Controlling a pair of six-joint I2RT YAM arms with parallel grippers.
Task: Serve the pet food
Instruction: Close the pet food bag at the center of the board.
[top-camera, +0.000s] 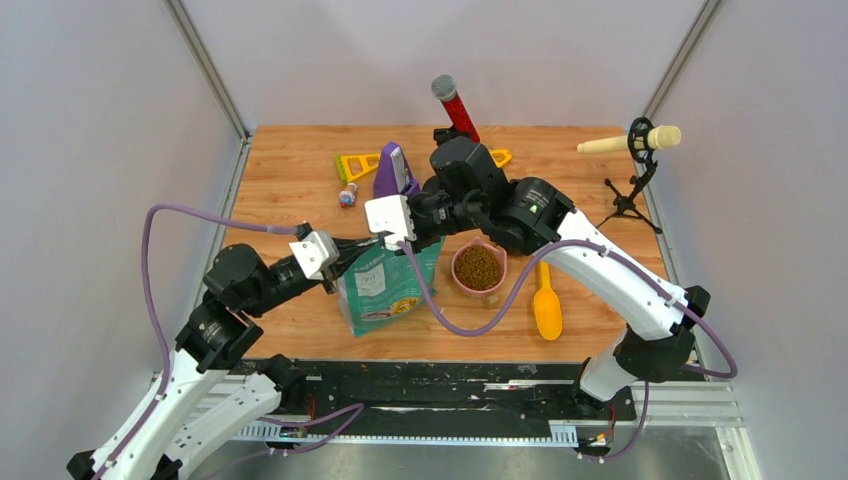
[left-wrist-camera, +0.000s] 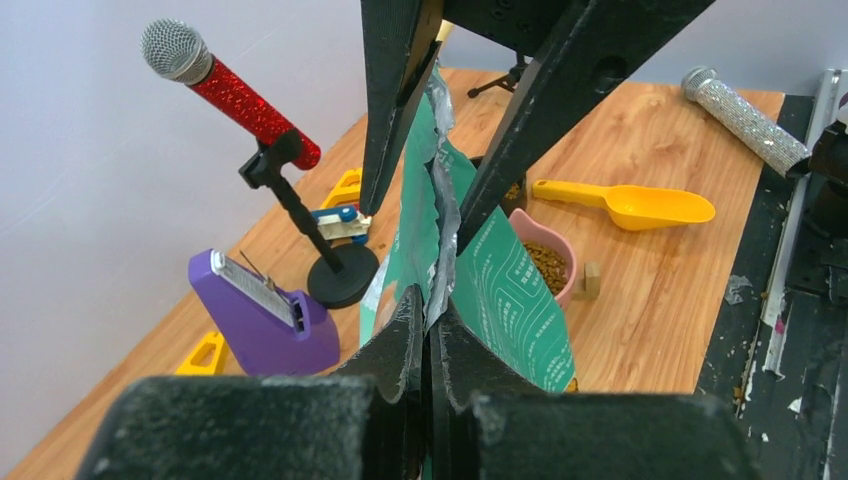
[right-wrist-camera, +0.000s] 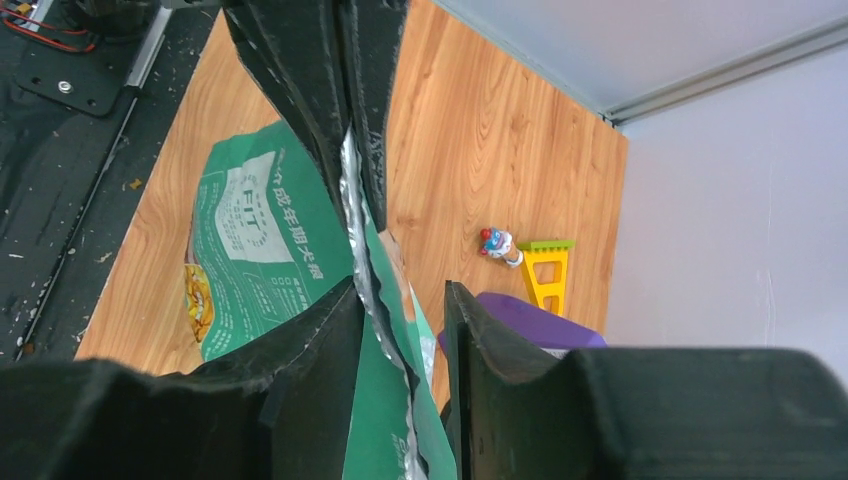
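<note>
While the teal bag (top-camera: 385, 290) stands on the counter (top-camera: 300, 170), kibble (top-camera: 479, 267) sits in the pink bowl (top-camera: 457, 281) just right of it, yellow scoop (top-camera: 547, 305) beside that. Left wrist: left end effector (left-wrist-camera: 428, 318) pinched tight on the bag's foil top edge. Right wrist: right end effector (right-wrist-camera: 398, 300) straddles same edge, jaws parted.

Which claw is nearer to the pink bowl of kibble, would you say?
Right. The right claw straddles the bag top on the side toward the pink bowl; the left claw pinches it farther away.
</note>
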